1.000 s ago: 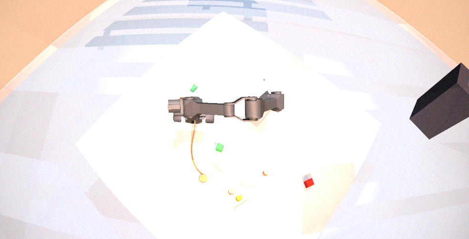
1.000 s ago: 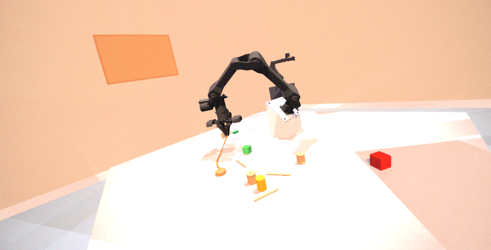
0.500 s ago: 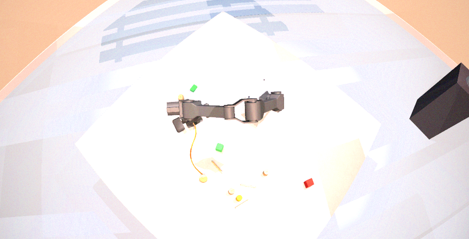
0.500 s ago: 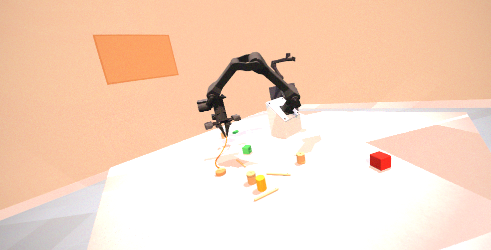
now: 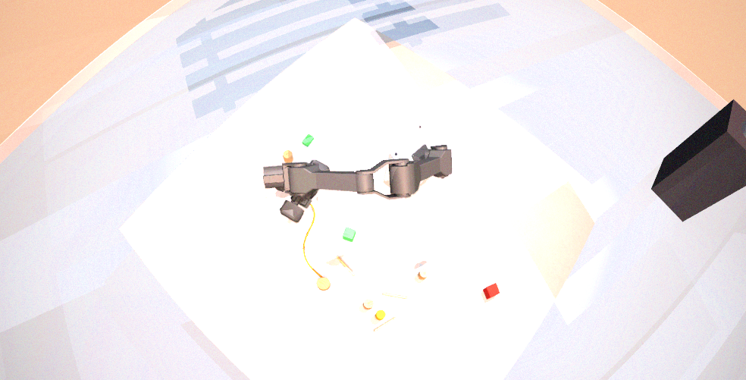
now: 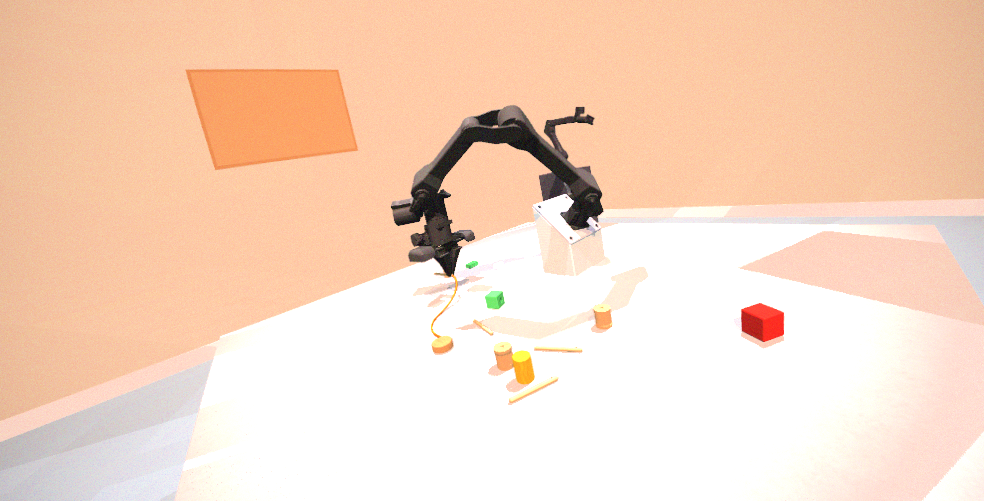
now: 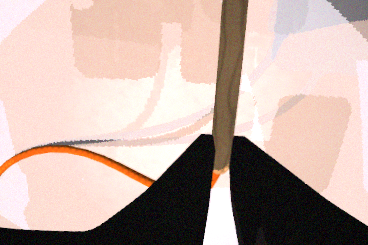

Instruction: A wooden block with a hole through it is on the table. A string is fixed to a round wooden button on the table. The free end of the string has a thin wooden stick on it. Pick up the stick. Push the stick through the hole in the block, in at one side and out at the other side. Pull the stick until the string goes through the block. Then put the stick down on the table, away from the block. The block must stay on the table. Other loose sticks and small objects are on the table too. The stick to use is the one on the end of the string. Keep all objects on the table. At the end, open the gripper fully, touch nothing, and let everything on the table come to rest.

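Pinching the stick (image 7: 231,57), the jaws were nearly pressed together, with the thin wooden shaft clamped between the two dark fingers and projecting straight out past their tips in the wrist view. The orange string (image 7: 74,157) left the gripped end of the stick and curved away to the left in that view.

From the exterior view the arm (image 6: 509,127) arched over from its white pedestal (image 6: 561,260), and the jaws (image 6: 448,264) pointed down, above the desk (image 6: 688,401) without touching it. The string (image 6: 444,308) hung from them in a slack curve down to the round wooden button (image 6: 442,344), which lay flat on the desk. The top view showed the same string (image 5: 308,241) running from under the wrist to the button (image 5: 323,284).

A small orange block (image 5: 287,155) lay beside the wrist in the top view, partly hidden by the arm; I could not tell whether it had a hole.

Other items on the desk: two green cubes (image 6: 494,300) (image 6: 471,264), a red cube (image 6: 762,322), three short cylinders (image 6: 602,316) (image 6: 503,356) (image 6: 523,367), and three loose sticks (image 6: 482,326) (image 6: 557,349) (image 6: 532,390), all apart from the jaws.
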`<state>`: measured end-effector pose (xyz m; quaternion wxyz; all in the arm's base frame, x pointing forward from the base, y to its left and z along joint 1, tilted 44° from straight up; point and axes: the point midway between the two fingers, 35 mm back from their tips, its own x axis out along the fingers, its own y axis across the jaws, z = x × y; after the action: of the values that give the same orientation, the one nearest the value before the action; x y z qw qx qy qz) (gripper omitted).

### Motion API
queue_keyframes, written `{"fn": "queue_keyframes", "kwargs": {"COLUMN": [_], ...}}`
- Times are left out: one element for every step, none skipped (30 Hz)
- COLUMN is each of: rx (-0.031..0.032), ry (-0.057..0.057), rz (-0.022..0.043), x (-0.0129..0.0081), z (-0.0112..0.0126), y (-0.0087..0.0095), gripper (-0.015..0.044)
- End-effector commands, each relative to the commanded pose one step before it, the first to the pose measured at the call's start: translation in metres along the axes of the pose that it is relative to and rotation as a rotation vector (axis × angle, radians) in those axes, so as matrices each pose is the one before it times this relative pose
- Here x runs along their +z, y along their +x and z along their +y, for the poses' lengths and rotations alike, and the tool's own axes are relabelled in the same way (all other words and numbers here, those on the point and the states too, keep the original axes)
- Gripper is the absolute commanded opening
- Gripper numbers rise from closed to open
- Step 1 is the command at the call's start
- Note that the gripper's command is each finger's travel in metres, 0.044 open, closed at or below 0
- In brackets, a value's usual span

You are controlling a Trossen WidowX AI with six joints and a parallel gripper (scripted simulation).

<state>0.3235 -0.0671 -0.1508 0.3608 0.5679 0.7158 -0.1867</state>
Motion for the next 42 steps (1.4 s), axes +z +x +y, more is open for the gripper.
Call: {"fn": "queue_keyframes", "kwargs": {"rx": [0.00769, 0.00005, 0.00005, 0.00004, 0.00004, 0.00004, 0.00004, 0.00003, 0.00003, 0.00003, 0.00003, 0.00003, 0.00002, 0.00002, 0.00002, 0.00002, 0.00002, 0.00002, 0.00001, 0.00001, 0.00001, 0.00001, 0.00001, 0.00001, 0.00001, 0.00001, 0.00001, 0.00001, 0.00001, 0.00001, 0.00001, 0.00001, 0.00000, 0.00000, -0.00004, -0.00004, -0.00004, -0.00004, -0.00004, -0.00004, -0.00004, -0.00004], "ry": [-0.1480, -0.0364, -0.0364, -0.0364, -0.0364, -0.0364, -0.0364, -0.0364, -0.0364, -0.0364, -0.0364, -0.0364, -0.0364, -0.0364, -0.0364, -0.0364, -0.0364, -0.0364, -0.0364, -0.0364, -0.0364, -0.0364, -0.0365, -0.0365, -0.0364, -0.0365, -0.0365, -0.0365, -0.0365, -0.0365, -0.0365, -0.0365, -0.0365, -0.0365, -0.0365, -0.0365, -0.0365, -0.0365, -0.0365, -0.0365, -0.0365, -0.0365], "rz": [-0.00341, -0.00010, -0.00010, -0.00010, -0.00010, -0.00010, -0.00010, -0.00010, -0.00009, -0.00009, -0.00009, -0.00009, -0.00009, -0.00009, -0.00009, -0.00009, -0.00009, -0.00008, -0.00008, -0.00008, -0.00008, -0.00008, -0.00008, -0.00008, -0.00008, -0.00008, -0.00008, -0.00007, -0.00007, -0.00007, -0.00007, -0.00007, -0.00007, -0.00007, -0.00008, -0.00008, -0.00008, -0.00008, -0.00008, -0.00008, -0.00007, -0.00007], "x": [0.00044, -0.00005, -0.00003, 0.00000, 0.00002, 0.00005, 0.00008, 0.00010, 0.00013, 0.00015, 0.00018, 0.00020, 0.00023, 0.00025, 0.00028, 0.00030, 0.00033, 0.00035, 0.00038, 0.00040, 0.00042, 0.00044, 0.00046, 0.00049, 0.00051, 0.00053, 0.00055, 0.00057, 0.00058, 0.00060, 0.00062, 0.00064, 0.00065, 0.00067, 0.00068, 0.00069, 0.00070, 0.00072, 0.00073, 0.00074, 0.00075, 0.00076], "z": [0.00604, 0.00077, 0.00077, 0.00077, 0.00077, 0.00077, 0.00077, 0.00077, 0.00077, 0.00076, 0.00076, 0.00075, 0.00074, 0.00074, 0.00073, 0.00072, 0.00071, 0.00070, 0.00069, 0.00067, 0.00066, 0.00065, 0.00063, 0.00061, 0.00060, 0.00058, 0.00056, 0.00055, 0.00053, 0.00051, 0.00049, 0.00047, 0.00044, 0.00042, 0.00040, 0.00038, 0.00036, 0.00033, 0.00031, 0.00028, 0.00026, 0.00023], "y": [-0.00205, -0.00002, -0.00002, -0.00002, -0.00002, -0.00002, -0.00002, -0.00002, -0.00002, -0.00001, -0.00001, -0.00001, -0.00001, -0.00001, -0.00001, -0.00001, -0.00001, -0.00001, -0.00001, -0.00001, 0.00000, 0.00000, 0.00000, 0.00000, 0.00000, 0.00000, 0.00000, 0.00000, 0.00000, 0.00000, 0.00000, 0.00000, 0.00001, 0.00001, 0.00001, 0.00001, 0.00001, 0.00001, 0.00001, 0.00001, 0.00001, 0.00001], "gripper": [0.0000, 0.0000, 0.0000, 0.0000, 0.0000, 0.0000, 0.0000, 0.0000, 0.0000, 0.0000, 0.0000, 0.0000, 0.0000, 0.0000, 0.0000, 0.0000, 0.0000, 0.0000, 0.0000, 0.0000, 0.0000, 0.0000, 0.0000, 0.0000, 0.0000, 0.0000, 0.0000, 0.0000, 0.0000, 0.0000, 0.0000, 0.0000, 0.0000, 0.0000, 0.0000, 0.0000, 0.0000, 0.0000, 0.0000, 0.0000, 0.0000, 0.0000]}}
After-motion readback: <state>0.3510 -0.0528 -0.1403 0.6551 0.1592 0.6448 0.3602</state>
